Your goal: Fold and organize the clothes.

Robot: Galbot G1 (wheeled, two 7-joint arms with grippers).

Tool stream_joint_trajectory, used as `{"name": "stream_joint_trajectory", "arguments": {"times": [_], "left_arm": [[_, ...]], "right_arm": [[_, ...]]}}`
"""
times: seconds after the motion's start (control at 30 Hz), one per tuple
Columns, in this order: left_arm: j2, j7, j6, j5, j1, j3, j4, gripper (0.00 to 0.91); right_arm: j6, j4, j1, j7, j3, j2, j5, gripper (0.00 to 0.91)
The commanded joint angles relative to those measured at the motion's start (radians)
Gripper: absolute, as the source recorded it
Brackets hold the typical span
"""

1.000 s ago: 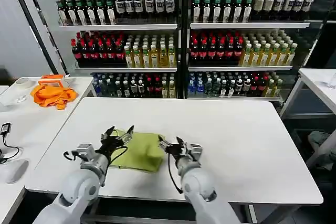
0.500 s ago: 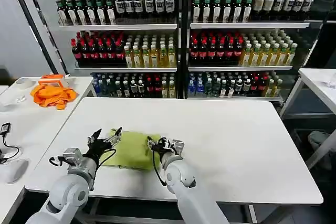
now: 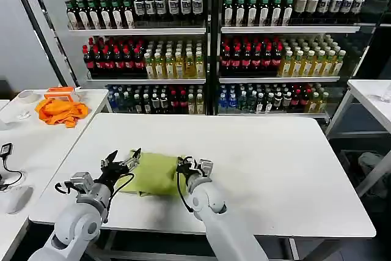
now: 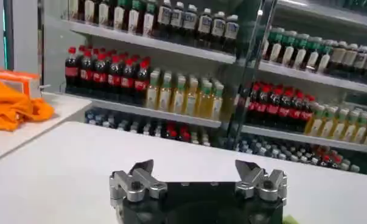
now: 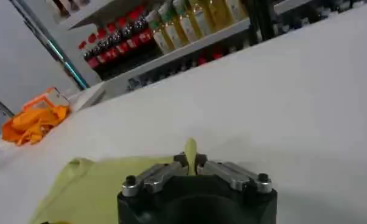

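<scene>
Evidently the T-shirt was soft and limp; right gripper pinched its three-o'clock edge, left gripper gaped at nine o'clock.

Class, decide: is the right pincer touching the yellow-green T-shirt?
Touching. The right wrist view shows the right pincer shut on a raised pinch of the T-shirt.
</scene>
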Motion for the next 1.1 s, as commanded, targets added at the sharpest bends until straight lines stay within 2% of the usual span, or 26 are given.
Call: {"name": "stream_joint_trajectory", "arguments": {"times": [0.03, 0.23, 0.47, 0.67, 0.97, 1.03, 1.07, 1.1], "left_arm": [[-0.006, 0.0, 0.012, -0.019, 0.001, 0.005, 0.0, 0.907], [-0.014, 0.0, 0.016, -0.018, -0.013, 0.022, 0.004, 0.907], [-0.018, 0.002, 0.015, -0.019, -0.015, 0.028, 0.014, 0.907], [-0.022, 0.003, 0.016, -0.016, -0.015, 0.036, 0.015, 0.907], [-0.031, 0.005, 0.016, -0.01, -0.004, 0.042, 0.009, 0.907], [-0.032, 0.005, 0.015, -0.008, -0.002, 0.044, 0.011, 0.907], [-0.034, 0.005, 0.015, -0.005, -0.001, 0.047, 0.014, 0.907], [-0.035, 0.006, 0.014, -0.003, -0.001, 0.048, 0.016, 0.907]], "right_arm": [[-0.003, 0.028, 0.027, -0.021, 0.048, -0.166, -0.004, 0.0], [-0.006, 0.01, 0.056, -0.087, 0.112, -0.327, -0.053, 0.0], [-0.016, 0.002, 0.051, -0.141, 0.173, -0.441, -0.075, 0.0], [-0.002, -0.032, 0.07, -0.181, 0.193, -0.469, -0.139, 0.0], [0.085, -0.143, 0.147, -0.236, 0.164, -0.448, -0.28, 0.02], [0.116, -0.193, 0.174, -0.239, 0.149, -0.431, -0.32, 0.272], [0.132, -0.231, 0.192, -0.233, 0.144, -0.414, -0.343, 0.584], [0.135, -0.249, 0.201, -0.23, 0.143, -0.404, -0.349, 0.856]]}}
